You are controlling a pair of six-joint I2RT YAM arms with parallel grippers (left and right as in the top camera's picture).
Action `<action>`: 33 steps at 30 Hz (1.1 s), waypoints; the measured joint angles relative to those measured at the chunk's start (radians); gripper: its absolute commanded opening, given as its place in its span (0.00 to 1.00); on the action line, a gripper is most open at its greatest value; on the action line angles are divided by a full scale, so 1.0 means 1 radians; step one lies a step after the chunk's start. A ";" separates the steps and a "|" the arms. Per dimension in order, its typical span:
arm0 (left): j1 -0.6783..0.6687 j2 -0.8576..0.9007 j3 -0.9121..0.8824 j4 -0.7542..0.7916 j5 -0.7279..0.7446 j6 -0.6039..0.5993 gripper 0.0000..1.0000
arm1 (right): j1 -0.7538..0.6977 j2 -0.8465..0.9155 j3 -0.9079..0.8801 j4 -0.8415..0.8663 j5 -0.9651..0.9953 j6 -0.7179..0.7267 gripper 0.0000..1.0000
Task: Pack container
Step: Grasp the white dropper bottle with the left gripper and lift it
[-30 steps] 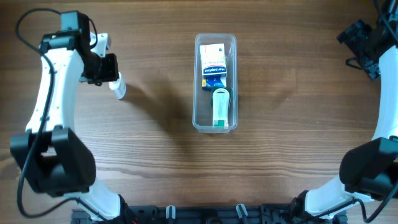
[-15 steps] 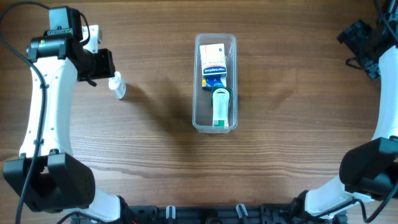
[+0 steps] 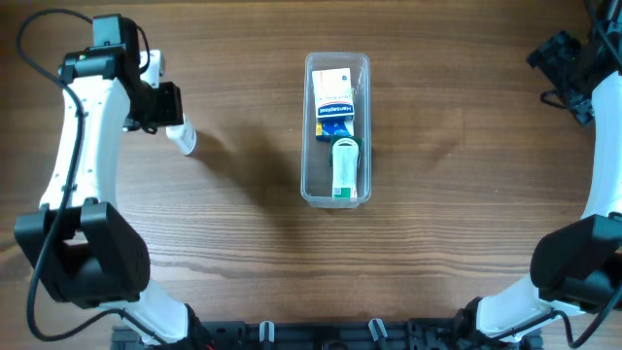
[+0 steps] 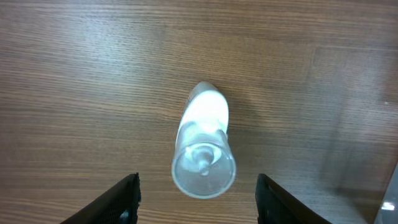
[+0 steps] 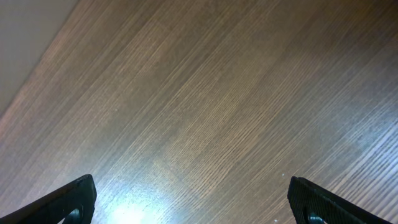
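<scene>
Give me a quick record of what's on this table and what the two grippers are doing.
surface: wooden table
container: clear tub, middle of the table
inside it: pale box, blue and white box, white and green tube
spray bottle: on the table, outside the container
left gripper: open, fingers above the spray bottle, not touching it
right gripper: open, over bare wood, holding nothing
packing: spray bottle not yet in

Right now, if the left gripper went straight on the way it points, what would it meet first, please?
The left gripper would most likely meet the spray bottle, sitting below its open fingers without touching them; beyond it, only the table. Depth is unclear.
</scene>
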 measured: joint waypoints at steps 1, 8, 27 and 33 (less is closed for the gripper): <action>0.000 0.002 0.000 0.002 0.001 0.000 0.60 | 0.000 0.000 0.000 0.001 0.000 0.000 1.00; 0.000 0.005 0.001 0.023 0.004 0.000 0.61 | 0.000 0.000 0.000 0.001 0.000 0.000 1.00; 0.000 0.129 0.003 0.050 0.005 0.000 0.59 | 0.000 0.000 0.000 0.001 0.000 0.000 1.00; 0.000 0.140 0.003 0.053 0.005 0.000 0.59 | 0.000 0.000 0.000 0.000 0.000 0.000 1.00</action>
